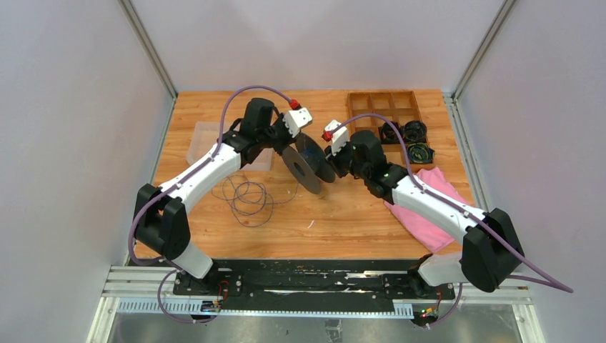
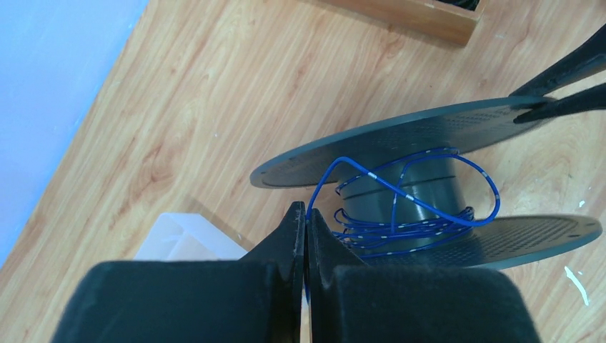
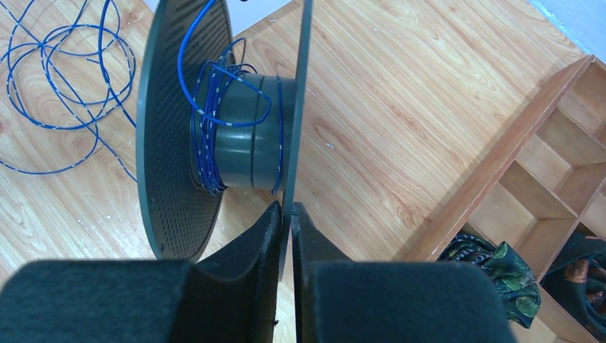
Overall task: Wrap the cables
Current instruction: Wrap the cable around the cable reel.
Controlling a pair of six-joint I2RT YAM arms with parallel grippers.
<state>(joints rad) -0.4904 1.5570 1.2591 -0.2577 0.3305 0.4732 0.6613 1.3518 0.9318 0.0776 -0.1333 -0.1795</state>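
Over the table's middle, seen from above, a dark grey spool (image 1: 309, 163) is held tilted between the arms. The left gripper (image 1: 286, 141) is at the spool's left and the right gripper (image 1: 334, 161) at its right. Loose loops of thin blue cable (image 1: 246, 194) lie on the wood left of the spool, nearer the bases, and a wooden compartment tray (image 1: 382, 106) sits beyond the spool to the right. At the left wrist, the fingers are clenched on the cable, which rises from the fingertips, arcs over and joins the turns wound on the spool's hub (image 2: 407, 189). At the right wrist, the fingers are clamped on the thin edge of one flange (image 3: 304, 93). The wound cable is just past them on the hub, and the loose loops lie beyond the other flange.
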